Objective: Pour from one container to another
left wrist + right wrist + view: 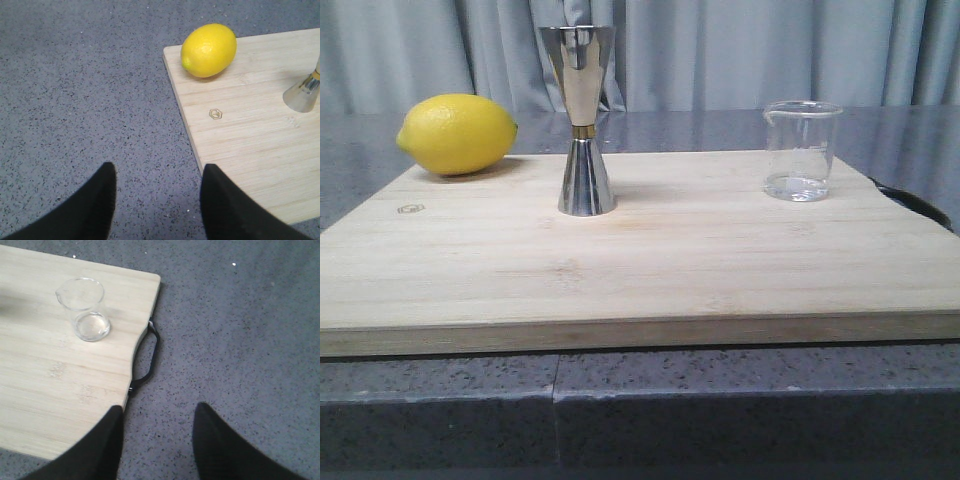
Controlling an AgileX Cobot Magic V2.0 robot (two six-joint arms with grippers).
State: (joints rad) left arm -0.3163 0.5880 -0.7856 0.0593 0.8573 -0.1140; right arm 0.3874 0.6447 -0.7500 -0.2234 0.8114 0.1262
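A: Where's the beaker?
B: Upright on the board, right side near the far edge. Clear, a thin layer of liquid at the bottom. Nothing touching it.

A: Jigger?
B: Upright too, left of centre on the board, well apart from the beaker. Bare wood between them.

A: Anything else around?
B: Lemon at the far left corner of the board, near the jigger but not touching. Black handle on the board's right edge. Grey speckled worktop under it all, curtain behind.

A: Grippers?
B: Left gripper has its jaws half open, holding nothing, over the worktop by the board's left edge. Right gripper the same, jaws half open and empty, by the board's right edge near the handle. Both apart from beaker and jigger.
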